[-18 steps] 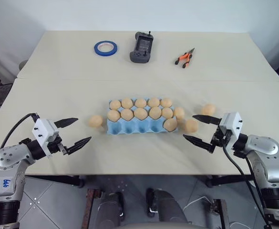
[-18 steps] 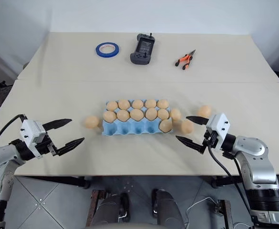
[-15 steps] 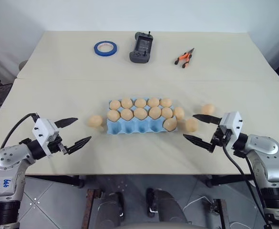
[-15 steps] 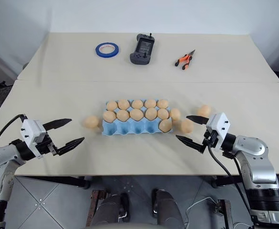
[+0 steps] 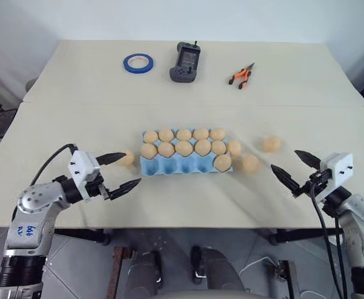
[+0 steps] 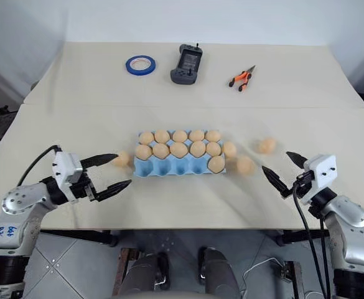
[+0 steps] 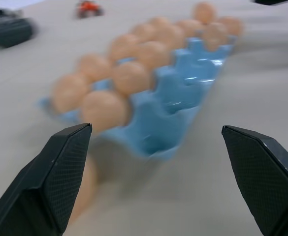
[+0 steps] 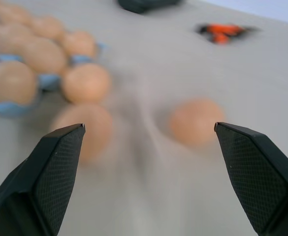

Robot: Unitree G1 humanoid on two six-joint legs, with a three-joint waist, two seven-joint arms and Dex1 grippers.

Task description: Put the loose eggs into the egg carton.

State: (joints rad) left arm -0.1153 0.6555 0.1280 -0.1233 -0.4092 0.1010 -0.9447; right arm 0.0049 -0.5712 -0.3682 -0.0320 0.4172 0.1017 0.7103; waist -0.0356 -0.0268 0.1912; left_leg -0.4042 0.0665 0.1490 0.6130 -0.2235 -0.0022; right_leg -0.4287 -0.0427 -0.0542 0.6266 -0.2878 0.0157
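The light-blue egg carton (image 5: 175, 166) lies mid-table with eggs filling its two back rows and one egg (image 5: 222, 162) at the right end of the front row. One loose egg (image 5: 127, 157) rests just left of the carton, by the upper finger of my left gripper (image 5: 130, 169), which is open and empty. Three loose eggs lie to the right: one (image 5: 233, 147) against the carton's edge, one (image 5: 250, 163) nearer me, one (image 5: 270, 144) farther right. My right gripper (image 5: 285, 160) stands open and empty, just right of these. The right wrist view looks at all three of them (image 8: 195, 120) (image 8: 87, 130).
At the table's far side lie a blue tape ring (image 5: 137, 61), a black handheld device (image 5: 185, 61) and orange-handled pliers (image 5: 241, 75). A seam crosses the table behind the carton. Both arms hang over the front edge.
My left gripper has swung right, up to the loose egg beside the carton. My right gripper has drawn back to the right, away from the loose eggs. Both stay open.
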